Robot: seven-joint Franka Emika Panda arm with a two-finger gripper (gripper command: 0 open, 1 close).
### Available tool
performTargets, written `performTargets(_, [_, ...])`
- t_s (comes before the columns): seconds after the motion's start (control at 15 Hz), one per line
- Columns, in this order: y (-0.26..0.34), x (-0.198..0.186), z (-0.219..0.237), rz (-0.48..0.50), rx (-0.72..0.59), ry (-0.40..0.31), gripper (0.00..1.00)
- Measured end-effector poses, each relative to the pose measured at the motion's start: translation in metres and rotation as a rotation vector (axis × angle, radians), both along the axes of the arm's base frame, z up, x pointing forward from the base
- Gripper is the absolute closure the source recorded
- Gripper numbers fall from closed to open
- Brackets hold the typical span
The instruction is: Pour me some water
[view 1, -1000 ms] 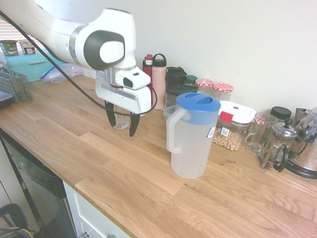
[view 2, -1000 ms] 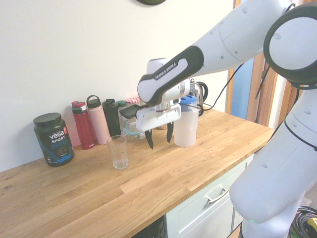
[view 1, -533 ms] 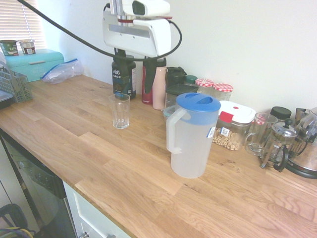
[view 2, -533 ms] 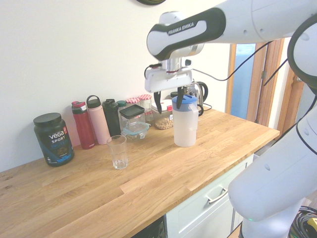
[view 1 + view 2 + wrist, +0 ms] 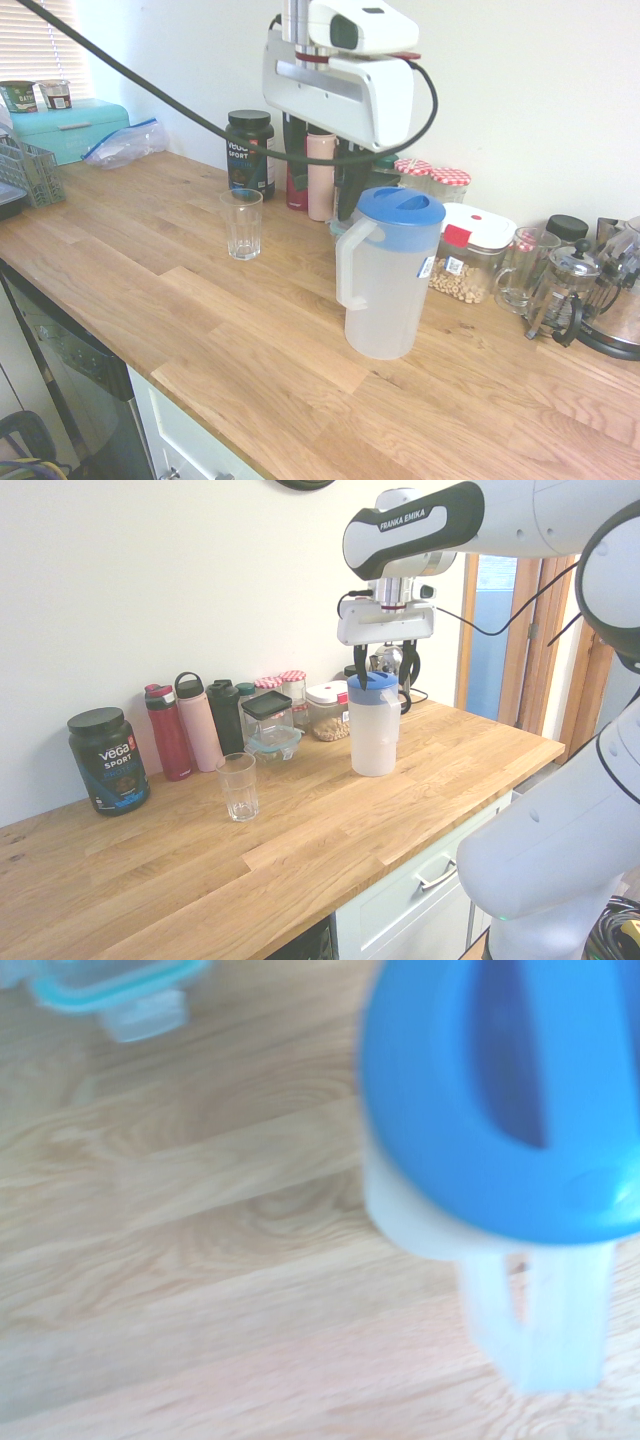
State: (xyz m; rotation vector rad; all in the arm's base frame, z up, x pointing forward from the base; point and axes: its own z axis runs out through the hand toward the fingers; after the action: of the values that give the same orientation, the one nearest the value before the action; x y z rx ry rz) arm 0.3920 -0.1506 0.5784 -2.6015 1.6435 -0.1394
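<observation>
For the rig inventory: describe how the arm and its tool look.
The arm is glossy white with rounded shells and black bands at the joints; one black band reads FRANKA EMIKA in white letters. A black cable runs loosely along it. The tool has a flat white rectangular body and two thin dark fingers. A small white camera box with a dark lens sits on the wrist.

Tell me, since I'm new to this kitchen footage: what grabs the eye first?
The jug with its blue lid, standing mid-counter, with the white arm's open hand hanging just above it. Next, the empty glass alone on the wood, in front of the bottles along the wall.
</observation>
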Motion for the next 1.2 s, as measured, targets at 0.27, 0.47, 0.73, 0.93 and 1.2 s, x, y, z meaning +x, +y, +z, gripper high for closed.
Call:
performTargets(0.27, [-0.015,0.01,-0.021,0.032,-0.008,0.033,0.0])
performTargets(0.47, [-0.021,0.019,-0.036,0.078,-0.019,0.022,0.0])
performTargets(0.73, [-0.026,0.026,-0.055,0.108,-0.027,0.013,0.0])
performTargets(0.93, [-0.028,0.03,-0.065,0.109,-0.024,0.022,0.0])
performTargets(1.2, [-0.032,0.039,-0.076,0.123,-0.027,0.01,1.0])
